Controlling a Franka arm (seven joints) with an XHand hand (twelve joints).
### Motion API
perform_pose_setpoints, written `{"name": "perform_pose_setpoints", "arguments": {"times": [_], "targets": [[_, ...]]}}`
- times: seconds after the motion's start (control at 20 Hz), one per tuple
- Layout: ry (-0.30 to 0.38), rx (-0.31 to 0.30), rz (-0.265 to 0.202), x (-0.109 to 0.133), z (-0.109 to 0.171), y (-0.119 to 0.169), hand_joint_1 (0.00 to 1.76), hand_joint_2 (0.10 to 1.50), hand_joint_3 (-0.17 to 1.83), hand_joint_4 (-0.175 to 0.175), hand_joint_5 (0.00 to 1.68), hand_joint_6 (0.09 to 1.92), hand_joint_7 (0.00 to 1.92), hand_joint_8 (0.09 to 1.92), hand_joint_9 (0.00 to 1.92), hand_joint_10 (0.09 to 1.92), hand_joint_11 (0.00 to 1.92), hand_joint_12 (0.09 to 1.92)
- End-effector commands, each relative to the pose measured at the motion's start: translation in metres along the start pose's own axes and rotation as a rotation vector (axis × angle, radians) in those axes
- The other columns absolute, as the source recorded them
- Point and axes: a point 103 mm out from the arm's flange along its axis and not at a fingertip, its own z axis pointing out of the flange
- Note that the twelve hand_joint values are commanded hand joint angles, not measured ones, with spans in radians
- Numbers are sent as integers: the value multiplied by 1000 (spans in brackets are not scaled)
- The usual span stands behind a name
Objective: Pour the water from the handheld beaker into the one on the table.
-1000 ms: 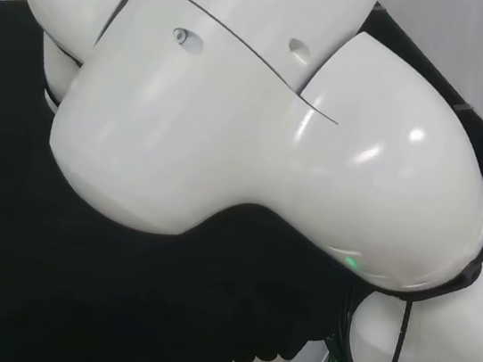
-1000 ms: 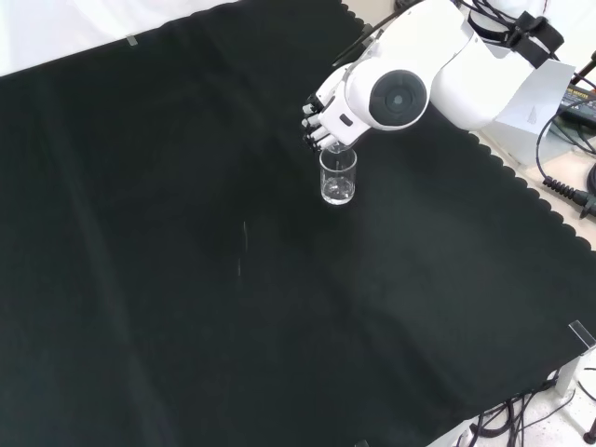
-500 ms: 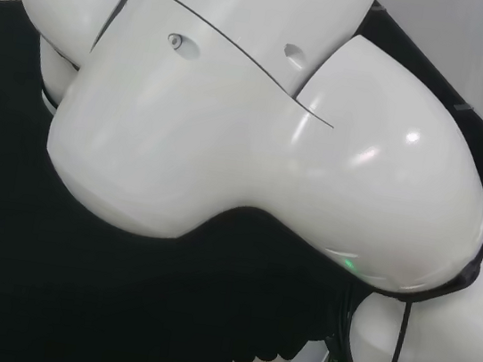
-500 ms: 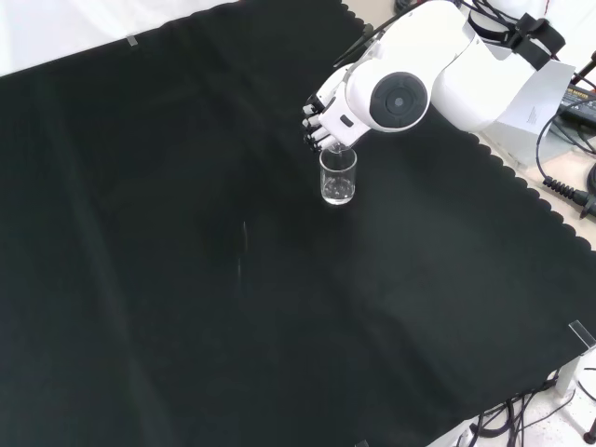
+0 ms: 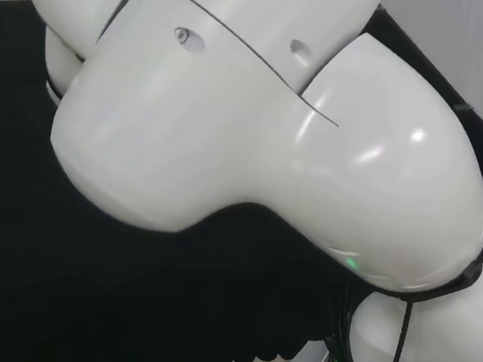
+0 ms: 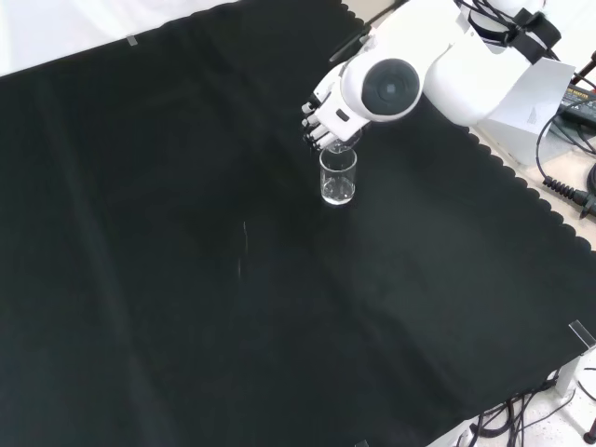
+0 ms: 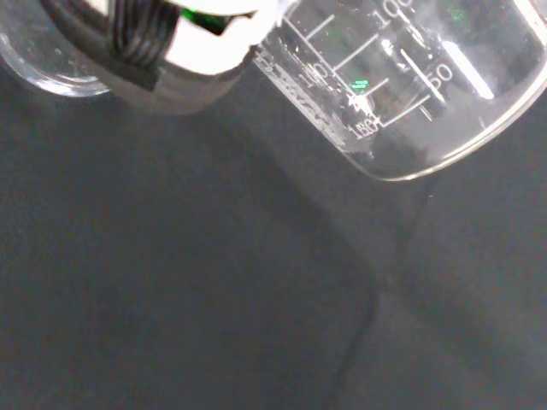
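Since 1 second ago the arm's grey-capped link (image 6: pixel 382 88) has lifted slightly. The hand (image 6: pixel 321 119) grips the tilted handheld beaker (image 7: pixel 402 85), mouth over the table beaker (image 6: pixel 338 175) directly beneath, so water lands inside.

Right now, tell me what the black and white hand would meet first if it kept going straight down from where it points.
Probably the clear glass beaker standing on the black cloth: in the front view the hand hangs just above its rim, though depth is uncertain.

bare cloth (image 6: pixel 186 279) around lone beaker (image 6: pixel 338 175)
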Motion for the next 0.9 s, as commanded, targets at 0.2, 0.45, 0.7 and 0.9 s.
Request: {"name": "perform_pose_setpoints", "arguments": {"times": [0.2, 0.45, 0.7, 0.9], "targets": [[288, -62, -53, -25, 15, 0, 1430, 1007, -175, -156, 1322, 330, 1363, 440, 1638, 87, 1254, 985], [423, -134, -61, -41, 28, 0, 1430, 1008, -175, -154, 1315, 347, 1358, 450, 1640, 87, 1243, 973], [599, -221, -62, -61, 44, 3, 1429, 1009, -175, -151, 1308, 364, 1353, 459, 1640, 87, 1252, 938], [693, -291, -55, -74, 52, 8, 1429, 1009, -175, -152, 1308, 365, 1354, 457, 1638, 87, 1246, 931]]}}
